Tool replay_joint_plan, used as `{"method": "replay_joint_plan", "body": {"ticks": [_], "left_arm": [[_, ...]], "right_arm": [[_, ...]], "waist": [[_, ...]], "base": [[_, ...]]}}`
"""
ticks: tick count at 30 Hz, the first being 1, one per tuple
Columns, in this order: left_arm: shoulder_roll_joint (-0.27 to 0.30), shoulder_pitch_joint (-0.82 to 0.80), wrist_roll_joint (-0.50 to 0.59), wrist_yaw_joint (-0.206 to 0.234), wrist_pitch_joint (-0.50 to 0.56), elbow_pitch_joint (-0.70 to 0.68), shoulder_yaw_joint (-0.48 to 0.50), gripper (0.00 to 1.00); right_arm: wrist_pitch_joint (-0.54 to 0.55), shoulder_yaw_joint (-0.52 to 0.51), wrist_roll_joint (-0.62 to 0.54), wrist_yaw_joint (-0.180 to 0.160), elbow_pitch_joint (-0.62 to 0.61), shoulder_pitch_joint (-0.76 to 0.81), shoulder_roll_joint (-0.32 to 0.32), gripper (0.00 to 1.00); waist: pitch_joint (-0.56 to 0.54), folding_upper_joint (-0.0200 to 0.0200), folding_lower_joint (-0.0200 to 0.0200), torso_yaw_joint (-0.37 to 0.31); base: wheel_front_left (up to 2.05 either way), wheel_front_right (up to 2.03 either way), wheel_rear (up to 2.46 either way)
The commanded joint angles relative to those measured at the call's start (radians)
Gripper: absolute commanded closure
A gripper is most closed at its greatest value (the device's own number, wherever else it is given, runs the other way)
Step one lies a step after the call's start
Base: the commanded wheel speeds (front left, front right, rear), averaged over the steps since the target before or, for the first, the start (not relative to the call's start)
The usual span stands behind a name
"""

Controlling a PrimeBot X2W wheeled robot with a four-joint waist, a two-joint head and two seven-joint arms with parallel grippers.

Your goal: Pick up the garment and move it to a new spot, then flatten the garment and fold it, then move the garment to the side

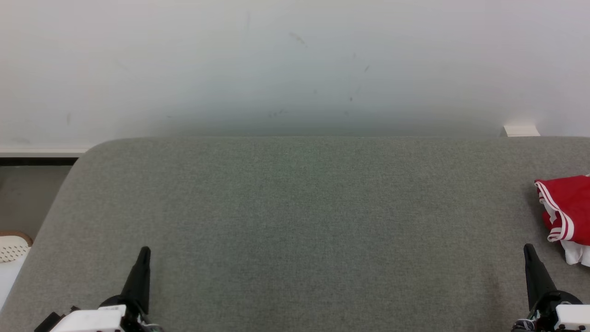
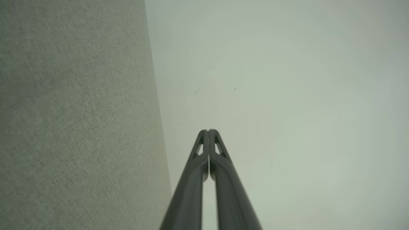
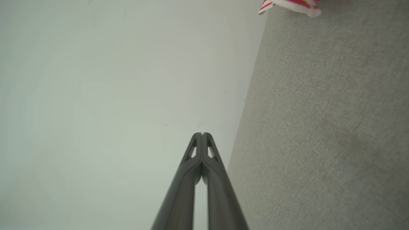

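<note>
The garment [image 1: 568,212] is red with white stripes and a white lining, crumpled at the right edge of the grey fabric surface [image 1: 295,221]. A corner of the garment [image 3: 292,4] peeks in at the top of the right wrist view. My right gripper [image 1: 528,250] is shut and empty at the lower right, a short way left of and nearer than the garment. At the lower left, far from the garment, my left gripper [image 1: 144,252] is shut and empty. Both wrist views show fingertips pressed together: left gripper [image 2: 208,131], right gripper [image 3: 202,134].
A pale wall [image 1: 295,64] rises behind the grey surface. A small white block [image 1: 521,130] sits at the back right edge. At the left, beyond the rounded corner, there is floor and a white perforated object [image 1: 13,246].
</note>
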Motion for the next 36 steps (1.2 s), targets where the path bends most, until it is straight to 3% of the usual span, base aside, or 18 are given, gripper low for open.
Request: {"method": "replay_joint_plan", "body": {"ticks": [1,36], "left_arm": [[0.007,-0.008,-0.014,-0.007,0.004,0.0,0.002,1.0],[0.007,-0.008,-0.014,-0.007,0.004,0.0,0.002,1.0]], "right_arm": [[0.003,-0.003,0.002,-0.002,0.002,-0.013,-0.008,1.0],[0.003,-0.003,0.002,-0.002,0.002,-0.013,-0.008,1.0]], "waist": [[0.0,0.0,0.0,0.0],[0.0,0.0,0.0,0.0]], "base": [[0.0,0.0,0.0],[0.0,0.0,0.0]]}}
